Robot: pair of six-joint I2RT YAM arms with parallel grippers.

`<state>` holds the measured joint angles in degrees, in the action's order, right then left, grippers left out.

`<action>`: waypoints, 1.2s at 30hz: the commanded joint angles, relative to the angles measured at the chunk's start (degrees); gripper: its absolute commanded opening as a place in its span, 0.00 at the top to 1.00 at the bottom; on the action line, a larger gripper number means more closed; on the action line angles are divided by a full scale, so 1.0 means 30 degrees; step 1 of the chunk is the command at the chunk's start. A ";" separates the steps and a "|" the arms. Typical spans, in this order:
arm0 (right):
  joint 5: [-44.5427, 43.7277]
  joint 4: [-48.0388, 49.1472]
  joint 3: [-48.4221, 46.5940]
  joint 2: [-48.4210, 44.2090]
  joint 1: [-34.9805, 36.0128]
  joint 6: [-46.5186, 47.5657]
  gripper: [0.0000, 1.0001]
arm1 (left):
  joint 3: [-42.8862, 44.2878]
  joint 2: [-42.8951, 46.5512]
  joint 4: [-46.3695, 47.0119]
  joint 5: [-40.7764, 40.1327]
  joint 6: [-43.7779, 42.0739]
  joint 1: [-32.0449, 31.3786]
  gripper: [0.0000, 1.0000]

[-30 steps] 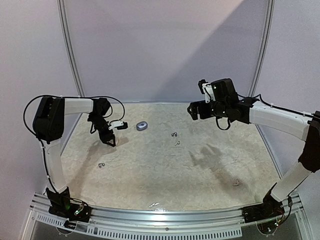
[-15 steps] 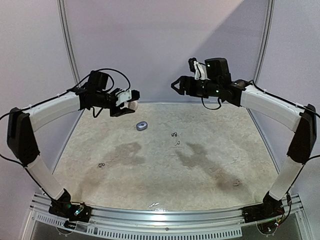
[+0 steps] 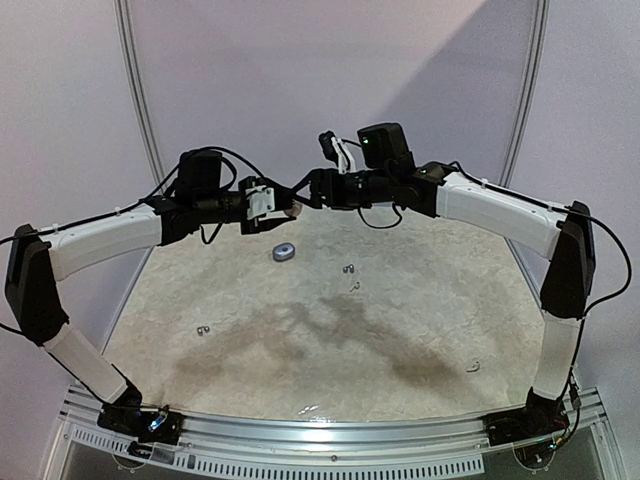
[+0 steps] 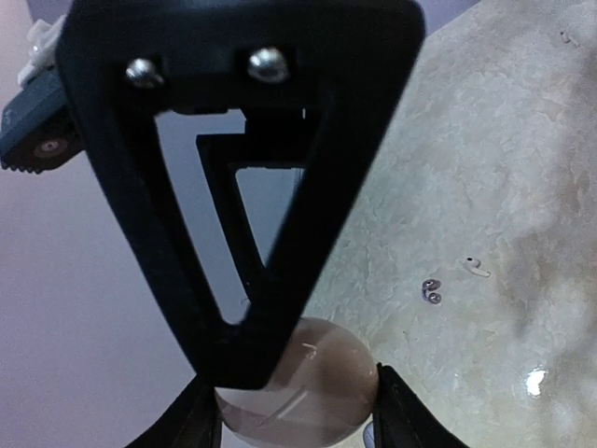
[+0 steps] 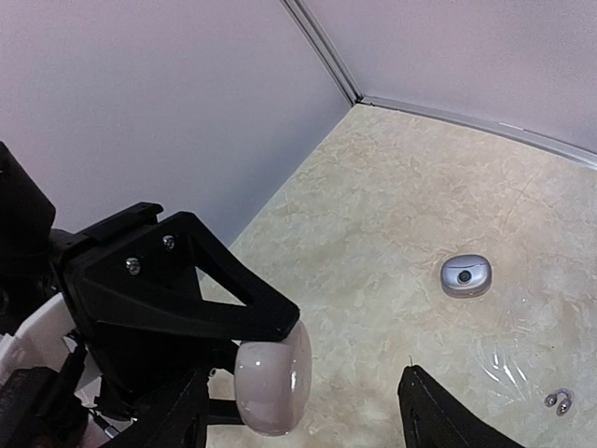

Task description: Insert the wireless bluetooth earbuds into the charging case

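The table [image 3: 420,300] has only small things lying on it, and the work is happening in the air above its far part. The left arm [image 3: 100,240] and right arm [image 3: 490,205] reach in from either side and meet just above and behind the grey case [image 3: 285,252], which lies on the table. The left gripper [image 3: 283,209] clamps a pale round case [image 5: 270,373] between its fingers and holds it well off the table, probably so the other gripper can get at it. The right gripper [image 3: 312,190] faces it with jaws apart, one finger on each side of the case and a visible gap, so it grips nothing yet. The pose suggests a handover or a try at the lid. No earbud is in either case. A dark earbud [image 3: 348,267] lies right of the grey case, with a white earbud [image 3: 354,287] just nearer the bases. A second dark earbud [image 3: 203,331] lies well to the grey case's left and nearer. A whitish piece [image 3: 472,366], probably the last earbud, sits far right of the grey case.
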<state>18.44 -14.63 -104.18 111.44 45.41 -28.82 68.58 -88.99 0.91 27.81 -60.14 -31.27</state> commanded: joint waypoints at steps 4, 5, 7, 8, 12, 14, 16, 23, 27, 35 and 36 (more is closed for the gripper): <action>0.0770 -0.0439 -0.1012 0.1025 0.0041 0.0750 0.39 | 0.0249 -0.0157 0.0986 0.0330 0.0547 -0.0359 0.69; 0.0857 -0.0493 -0.1169 0.1167 0.0058 0.0823 0.44 | 0.0259 -0.0160 0.1001 0.0356 0.0547 -0.0385 0.69; 0.1116 -0.0447 -0.1373 0.1366 0.0052 0.0977 0.54 | 0.0257 -0.0160 0.1070 0.0368 0.0573 -0.0388 0.69; 0.1259 -0.0366 -0.1393 0.1425 0.0067 0.1057 0.59 | 0.0257 -0.0168 0.1096 0.0342 0.0576 -0.0388 0.69; 0.2046 -0.0136 -0.1336 0.1431 0.0090 0.1251 0.76 | 0.0213 -0.0168 0.1213 0.0068 0.0589 -0.0447 0.69; 0.2496 -0.0106 -0.1323 0.1449 0.0084 0.1356 0.82 | 0.0199 -0.0134 0.1340 -0.0109 0.0706 -0.0447 0.69; 0.2653 -0.0178 -0.1326 0.1444 0.0079 0.1416 0.87 | 0.0170 -0.0131 0.1446 -0.0228 0.0794 -0.0447 0.69; 0.2882 -0.0198 -0.0688 0.0583 -0.0050 0.3089 1.00 | 0.0003 0.0080 0.1884 -0.0590 0.3678 -0.0159 0.01; 0.4144 0.1312 0.1557 -0.1748 -0.0216 0.5465 1.00 | 0.2408 -0.0172 -0.3563 0.5348 0.7825 0.1720 0.01; 0.5591 0.3945 0.4223 -0.4797 -0.0197 0.9613 1.00 | 0.2062 0.0071 -0.1990 1.1714 1.2593 0.2064 0.24; 0.5652 0.3673 0.4052 -0.4802 -0.0129 1.0222 1.00 | 0.2031 -0.0062 -0.1381 1.2468 1.3358 0.2071 0.26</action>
<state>32.60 -6.26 -91.11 99.77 44.95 -6.00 75.79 -88.95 -6.74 52.84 -31.83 -24.75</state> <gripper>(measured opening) 0.207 0.773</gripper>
